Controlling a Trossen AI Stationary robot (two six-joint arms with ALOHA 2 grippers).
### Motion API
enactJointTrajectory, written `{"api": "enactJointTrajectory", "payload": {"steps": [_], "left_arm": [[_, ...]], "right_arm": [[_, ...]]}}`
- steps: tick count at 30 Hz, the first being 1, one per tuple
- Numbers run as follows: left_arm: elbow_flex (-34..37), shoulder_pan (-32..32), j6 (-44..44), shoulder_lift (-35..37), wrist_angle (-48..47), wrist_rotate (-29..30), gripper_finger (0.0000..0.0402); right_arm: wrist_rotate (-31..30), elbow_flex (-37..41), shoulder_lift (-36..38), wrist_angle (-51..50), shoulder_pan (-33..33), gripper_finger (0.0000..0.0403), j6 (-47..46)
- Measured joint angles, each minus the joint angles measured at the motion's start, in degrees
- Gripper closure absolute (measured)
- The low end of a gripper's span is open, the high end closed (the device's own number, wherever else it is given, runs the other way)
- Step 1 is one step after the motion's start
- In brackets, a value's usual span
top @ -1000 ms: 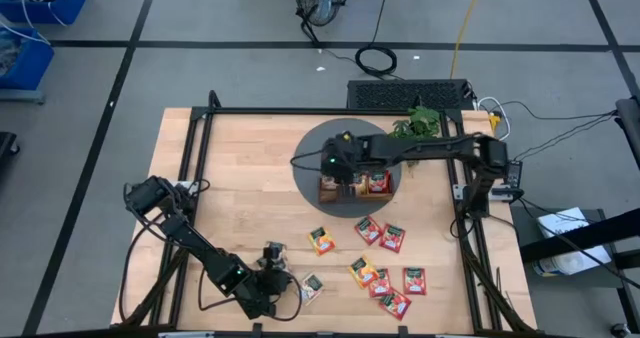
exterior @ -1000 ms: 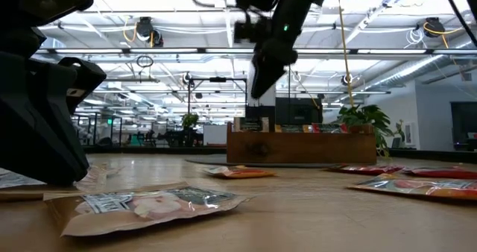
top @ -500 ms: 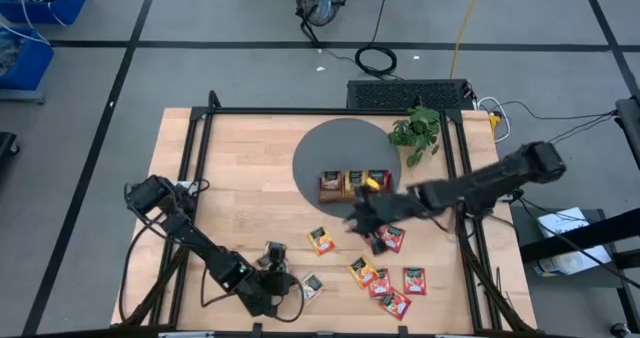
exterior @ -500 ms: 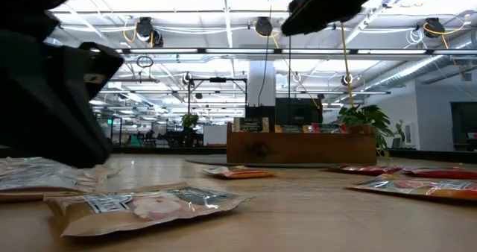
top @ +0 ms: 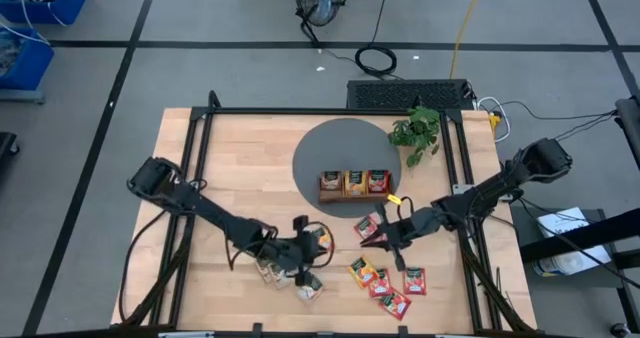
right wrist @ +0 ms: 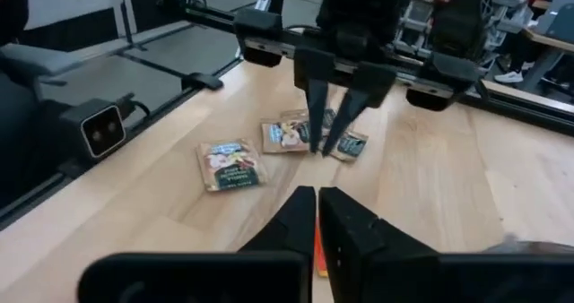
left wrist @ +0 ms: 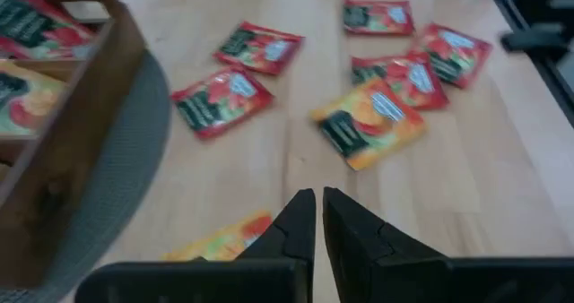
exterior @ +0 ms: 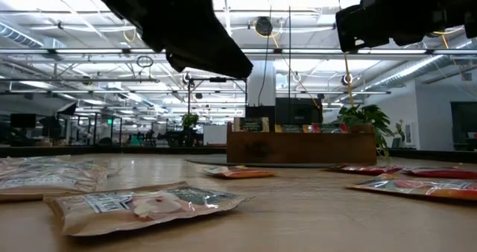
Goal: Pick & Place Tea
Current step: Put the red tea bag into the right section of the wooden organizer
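Just front of the wooden tray (top: 355, 197), the left end effector (top: 305, 246) hangs over the worktop (top: 240, 168) right beside an orange sachet (top: 321, 240). In the left wrist view that sachet (left wrist: 220, 240) lies flat just off the fingertips, to one side and not centred under them. It is roughly square and lies skewed to the finger line, so no real long axis to line up on. The left end effector is clenched to a thin slit and grasps nothing.

The right end effector (top: 385, 236) sits close by on the other side, over a red sachet (top: 368, 226). It too is pinched almost together and seems empty. An orange sliver shows between its tips in the right wrist view; can't tell what that is.

Rest of the tea:
- Loose group of red and orange sachets (top: 380, 283) nearer the front edge, right arm's side.
- Beige sachets (top: 312, 287) by the front edge, below the left arm.
- Tray compartments already hold sachets, one colour each.

Judgement: left arm is nearer the orange one, right arm nearer the red ones. Either needs its fingers spread and a small shift sideways before dropping. The two end effectors are close together, so there's a crowding risk.
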State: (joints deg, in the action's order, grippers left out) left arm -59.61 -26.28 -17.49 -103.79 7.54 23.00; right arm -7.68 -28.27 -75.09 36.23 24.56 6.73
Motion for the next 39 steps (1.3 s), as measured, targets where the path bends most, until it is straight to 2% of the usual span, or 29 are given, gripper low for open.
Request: {"api": "enactJointTrajectory", "payload": {"steps": [7, 9, 13, 21, 39], "left_arm": [[1.55, -0.98, 2.00, -2.07, 3.64, -0.83, 0.0371], [1.24, -1.40, 2.99, -3.11, 7.23, -2.46, 0.0371], [1.44, -2.34, 5.51, -4.34, 8.69, -5.38, 0.0371], [1.42, -2.83, 10.86, -5.99, 8.95, -5.30, 0.0371], [1.35, -1.75, 9.42, -5.90, 10.81, -6.91, 0.0371]], "right_arm": [[-0.02, 0.07, -0.02, -1.98, -0.57, 0.0401, 1.25], [-0.02, 0.04, -0.02, -2.11, -0.57, 0.0401, 0.41], [-0.28, 0.07, -0.04, -1.63, -0.57, 0.0400, -1.70], [-6.03, 0.07, -0.04, -3.26, 0.30, 0.0399, -4.55], [-6.01, 0.07, -0.04, -5.33, 1.44, 0.0399, -7.63]]}}
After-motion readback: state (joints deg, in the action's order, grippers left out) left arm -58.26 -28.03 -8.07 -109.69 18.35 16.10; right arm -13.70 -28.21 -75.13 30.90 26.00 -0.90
